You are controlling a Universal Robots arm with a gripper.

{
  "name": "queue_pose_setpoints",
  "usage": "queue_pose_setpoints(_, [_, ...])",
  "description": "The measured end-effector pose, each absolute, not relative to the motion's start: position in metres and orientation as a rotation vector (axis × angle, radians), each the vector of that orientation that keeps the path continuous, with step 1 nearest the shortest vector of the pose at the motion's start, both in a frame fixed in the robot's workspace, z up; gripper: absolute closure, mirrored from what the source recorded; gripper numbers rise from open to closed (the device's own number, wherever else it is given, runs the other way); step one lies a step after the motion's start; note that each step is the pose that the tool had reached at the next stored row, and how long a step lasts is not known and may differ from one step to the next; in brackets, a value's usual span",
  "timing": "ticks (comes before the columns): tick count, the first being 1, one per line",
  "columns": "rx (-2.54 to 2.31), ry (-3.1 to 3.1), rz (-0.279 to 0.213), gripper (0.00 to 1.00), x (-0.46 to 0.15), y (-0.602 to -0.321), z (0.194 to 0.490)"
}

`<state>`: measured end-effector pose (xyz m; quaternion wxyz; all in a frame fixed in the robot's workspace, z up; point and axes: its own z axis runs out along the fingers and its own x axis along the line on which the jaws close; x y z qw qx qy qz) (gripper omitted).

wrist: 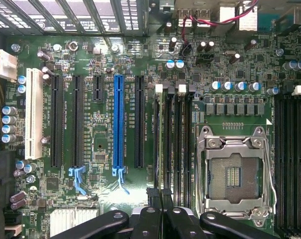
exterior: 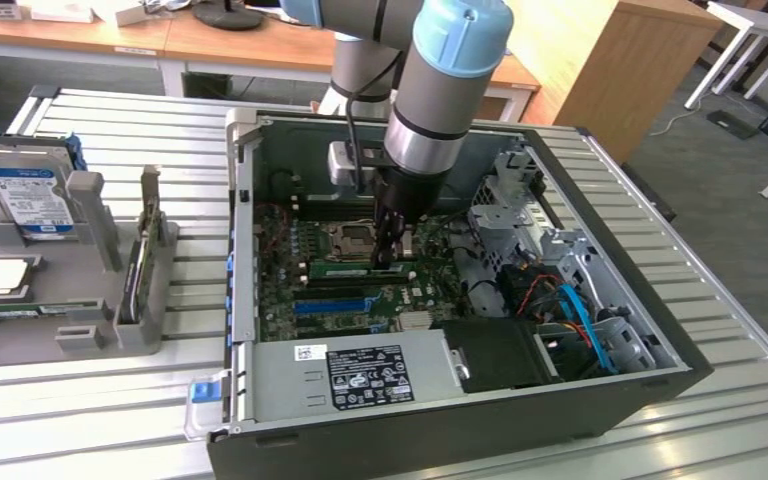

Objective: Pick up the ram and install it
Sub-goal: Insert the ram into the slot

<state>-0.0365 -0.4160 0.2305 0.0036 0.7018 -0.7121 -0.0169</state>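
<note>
The jaws are gripping the ram [exterior: 352, 268] at the memory slots [wrist: 186, 144]; any tilt is probably risking half-seating or damaged contacts.

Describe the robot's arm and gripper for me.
The arm is a silver-grey tube with light blue joint caps. A black cable runs down alongside it. The gripper is black, with slim, rounded fingers.
</note>
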Motion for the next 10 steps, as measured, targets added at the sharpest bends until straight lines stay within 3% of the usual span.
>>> queue_pose_setpoints(10, [2.213, -2.219, -0.053, 0.88, -0.0364, -0.4160, 0.2305])
